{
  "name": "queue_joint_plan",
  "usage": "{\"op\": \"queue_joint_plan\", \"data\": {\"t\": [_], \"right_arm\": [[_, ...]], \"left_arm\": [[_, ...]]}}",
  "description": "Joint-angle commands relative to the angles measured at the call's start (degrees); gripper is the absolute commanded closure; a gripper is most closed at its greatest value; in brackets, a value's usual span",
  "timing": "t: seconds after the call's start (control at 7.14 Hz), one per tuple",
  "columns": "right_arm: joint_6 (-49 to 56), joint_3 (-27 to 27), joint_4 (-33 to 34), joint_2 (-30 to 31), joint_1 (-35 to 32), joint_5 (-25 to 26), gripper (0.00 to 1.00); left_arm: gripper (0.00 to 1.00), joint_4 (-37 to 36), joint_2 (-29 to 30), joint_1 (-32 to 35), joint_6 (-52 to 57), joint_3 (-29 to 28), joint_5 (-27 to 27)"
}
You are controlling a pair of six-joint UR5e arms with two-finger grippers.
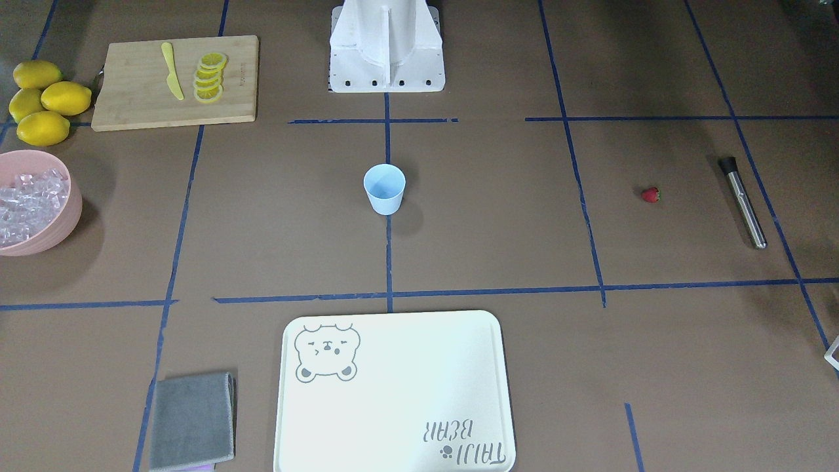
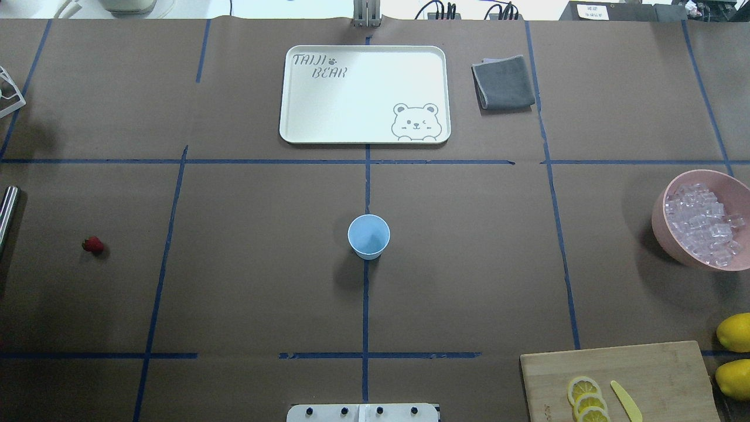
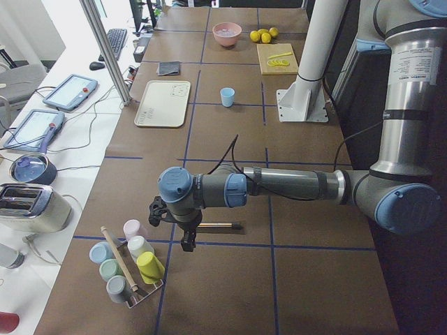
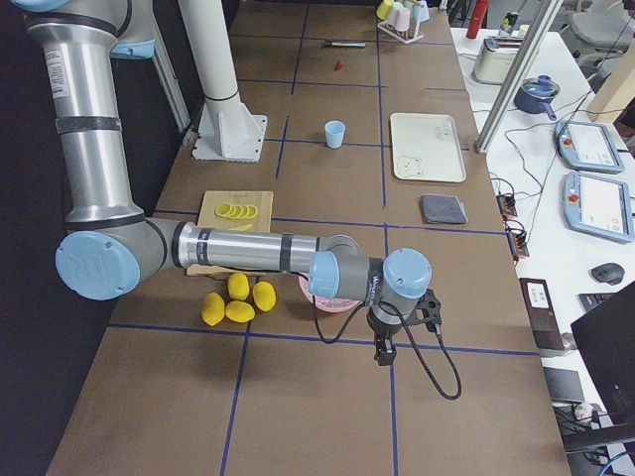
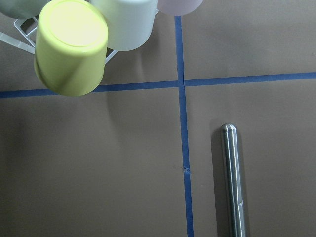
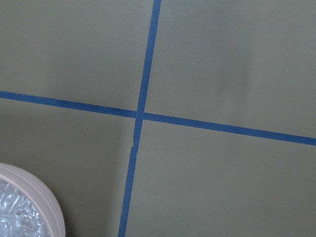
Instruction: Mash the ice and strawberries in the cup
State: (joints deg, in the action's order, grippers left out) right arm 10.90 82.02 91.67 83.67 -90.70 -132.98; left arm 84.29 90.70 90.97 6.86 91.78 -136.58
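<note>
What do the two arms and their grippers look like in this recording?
The left arm and right arm match: silver metal tubes, grey joint housings with round pale blue caps, a printed label on one tube. A thin black cable runs loose along each forearm. The left gripper and right gripper are small and black.

Pale blue cup (image 1: 384, 189), red strawberry (image 1: 650, 195) with a possibly green top, pink bowl (image 1: 73, 210) of clear ice (image 1: 26, 200), yellow lemons (image 1: 65, 98); brown table (image 1: 491, 229) gridded with blue tape (image 1: 389, 262).
</note>
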Motion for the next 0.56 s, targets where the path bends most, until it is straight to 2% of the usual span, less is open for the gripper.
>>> {"op": "queue_joint_plan", "data": {"t": [0.0,0.42], "right_arm": [[0.0,0.07,-0.09,0.0,0.0,0.0,0.0],[0.0,0.34,-0.09,-0.09,0.09,0.0,0.0]], "left_arm": [[0.0,-0.09,-0.08,-0.88,-0.09,-0.29,0.09],[0.0,0.09,0.01,-0.97,0.09,-0.46,-0.18]]}}
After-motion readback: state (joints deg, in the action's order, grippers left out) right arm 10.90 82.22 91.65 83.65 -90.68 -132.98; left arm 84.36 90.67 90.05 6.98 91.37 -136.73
